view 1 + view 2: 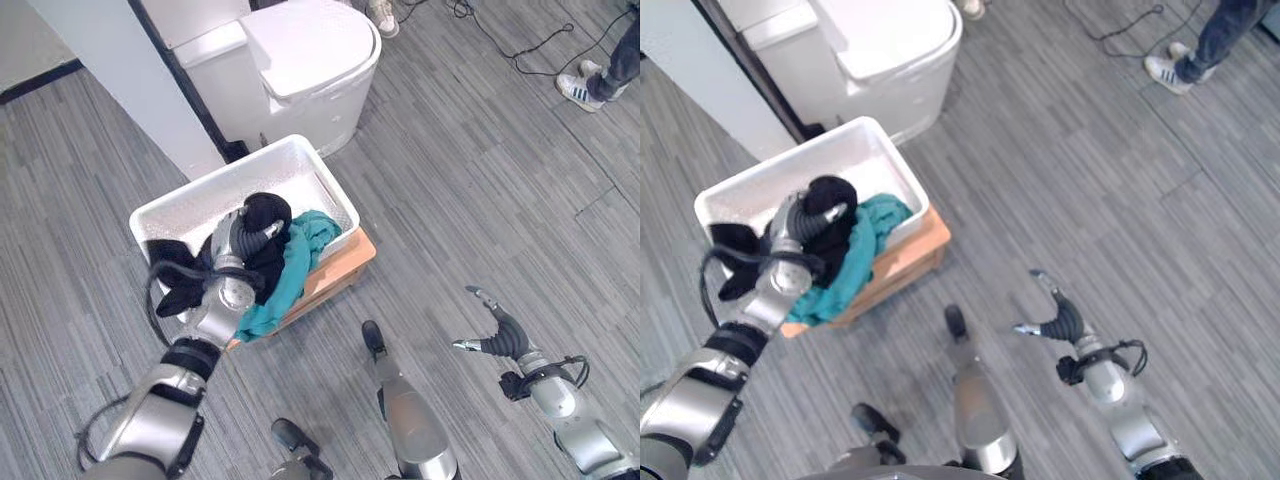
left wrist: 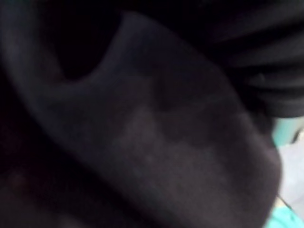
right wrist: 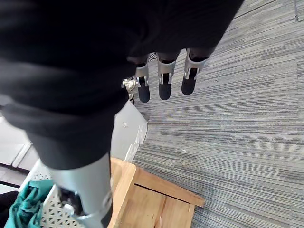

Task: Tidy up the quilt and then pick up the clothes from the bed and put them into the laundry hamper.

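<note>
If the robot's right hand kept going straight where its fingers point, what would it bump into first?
Probably nothing soon. The right hand hangs open over bare grey floor, fingers aimed forward. Along that line, past some floor, the white hamper on its wooden stool shows. Depth is hard to judge.

One white hamper (image 1: 300,165) on one wooden stool (image 1: 340,272) holds two garments, one black (image 1: 268,215) and one teal (image 1: 300,262), with one white toilet (image 1: 300,60) at twelve o'clock.
</note>
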### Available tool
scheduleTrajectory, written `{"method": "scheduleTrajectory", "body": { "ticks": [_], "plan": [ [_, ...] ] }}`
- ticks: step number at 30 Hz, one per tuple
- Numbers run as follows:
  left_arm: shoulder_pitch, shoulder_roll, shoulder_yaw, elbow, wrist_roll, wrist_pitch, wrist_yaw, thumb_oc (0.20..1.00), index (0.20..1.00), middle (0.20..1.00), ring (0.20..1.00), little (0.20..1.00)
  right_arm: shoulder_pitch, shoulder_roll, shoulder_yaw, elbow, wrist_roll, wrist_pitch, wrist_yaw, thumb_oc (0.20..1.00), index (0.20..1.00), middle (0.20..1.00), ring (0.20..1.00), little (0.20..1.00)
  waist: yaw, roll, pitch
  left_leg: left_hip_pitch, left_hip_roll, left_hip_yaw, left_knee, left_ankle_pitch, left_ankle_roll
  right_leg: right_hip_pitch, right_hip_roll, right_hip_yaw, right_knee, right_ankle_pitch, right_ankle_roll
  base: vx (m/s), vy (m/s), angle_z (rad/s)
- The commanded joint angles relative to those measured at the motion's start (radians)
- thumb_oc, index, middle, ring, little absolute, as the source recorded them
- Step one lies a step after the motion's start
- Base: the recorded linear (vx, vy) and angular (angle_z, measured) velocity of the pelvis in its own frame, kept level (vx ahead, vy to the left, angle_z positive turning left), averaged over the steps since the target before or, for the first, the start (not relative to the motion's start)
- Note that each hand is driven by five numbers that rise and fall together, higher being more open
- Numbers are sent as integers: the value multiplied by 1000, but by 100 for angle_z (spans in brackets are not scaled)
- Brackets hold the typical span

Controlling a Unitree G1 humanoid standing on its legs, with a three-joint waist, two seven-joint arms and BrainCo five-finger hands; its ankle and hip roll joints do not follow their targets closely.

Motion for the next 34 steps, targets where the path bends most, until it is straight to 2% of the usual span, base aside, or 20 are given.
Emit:
{"method": "scheduleTrajectory", "body": {
  "ticks": [1,3,4,5,6,8,11,12,15,17,20,26,29,34],
  "plan": [
    [8,18,86,-54,-178,-82,-6,1000,1000,1000,1000,1000,-22,6,-30,8,-4,1,-34,1000,1000,1000,1000,1000,-2,-20,9,-10,44,-87,-5,24,-32,45,-70,-36,-3,-122,137,40,-3,8],
    [100,-22,149,-122,-394,-149,-47,1000,1000,1000,1000,1000,-27,15,-36,37,3,17,-26,1000,1000,1000,1000,1000,12,-7,-12,14,44,-89,-5,22,-32,78,-72,-47,-3,-133,130,82,13,16],
    [142,-22,176,-154,-458,-166,-69,1000,1000,1000,1000,1000,-25,13,-44,40,1,22,-22,1000,1000,1000,1000,1000,15,-3,-21,24,45,-91,-5,19,-32,91,-70,-52,-3,-138,127,82,14,19],
    [143,-22,177,-154,-458,-166,-69,1000,1000,1000,1000,1000,-25,13,-44,40,1,22,-22,1000,1000,1000,1000,1000,14,-3,-21,24,45,-91,-5,19,-32,91,-70,-52,-3,-138,127,126,21,16],
    [235,7,254,-202,-499,-189,-76,1000,1000,1000,1000,1000,-22,16,-59,63,-3,28,0,1000,1000,1000,1000,1000,43,9,-48,53,49,-95,-5,13,-32,134,-66,-67,-3,-152,119,129,14,11],
    [258,19,273,-208,-489,-187,-66,1000,1000,1000,1000,1000,-20,18,-58,73,-8,29,3,1000,1000,1000,1000,1000,50,9,-56,63,50,-99,-5,10,-32,150,-65,-71,-3,-157,117,94,13,3],
    [334,89,345,-208,-424,-181,-48,1000,1000,1000,1000,1000,-30,14,-51,115,-39,31,8,1000,1000,1000,1000,1000,92,13,-83,90,57,-114,-5,5,-34,201,-64,-97,-3,-170,114,78,6,19],
    [335,90,346,-209,-424,-181,-48,1000,1000,1000,1000,1000,-31,15,-50,116,-40,31,8,1000,1000,1000,1000,1000,91,12,-82,91,57,-114,-5,5,-34,202,-64,-97,-3,-170,114,29,-13,10],
    [401,117,409,-171,-409,-175,-29,1000,1000,1000,1000,1000,-33,25,-40,183,-62,38,1,1000,1000,1000,1000,1000,122,7,-98,96,61,-134,-5,12,-35,228,-64,-122,-3,-174,110,39,-17,25],
    [476,98,447,-139,-445,-162,-49,1000,1000,1000,1000,1000,-32,39,-37,228,-74,52,1,1000,1000,1000,1000,1000,141,3,-106,98,64,-147,-5,11,-35,243,-63,-136,-3,-179,108,24,-9,30],
    [592,18,470,-44,-509,-138,-105,1000,1000,1000,1000,1000,-40,82,-33,344,-80,81,-8,1000,1000,1000,1000,1000,166,0,-112,100,64,-166,-5,11,-31,267,-65,-153,-3,-189,103,39,17,24],
    [653,-139,432,409,-464,-54,-146,1000,1000,1000,1000,1000,-105,193,25,605,-95,114,-40,1000,1000,1000,1000,1000,196,-1,-125,110,56,-194,-5,0,-20,297,-69,-168,-3,-203,96,44,33,21],
    [658,-182,417,565,-428,-26,-153,1000,1000,1000,1000,1000,-133,249,49,719,-63,114,-56,1000,1000,1000,1000,1000,206,-3,-132,109,49,-202,-5,-4,-16,302,-71,-170,-3,-206,95,22,42,4],
    [650,-197,390,663,-375,5,-156,1000,1000,1000,1000,1000,-172,306,91,874,-25,117,-72,1000,1000,1000,1000,1000,221,-8,-140,108,43,-213,-5,-10,-12,307,-74,-173,-3,-207,94,16,29,10]
  ]
}}
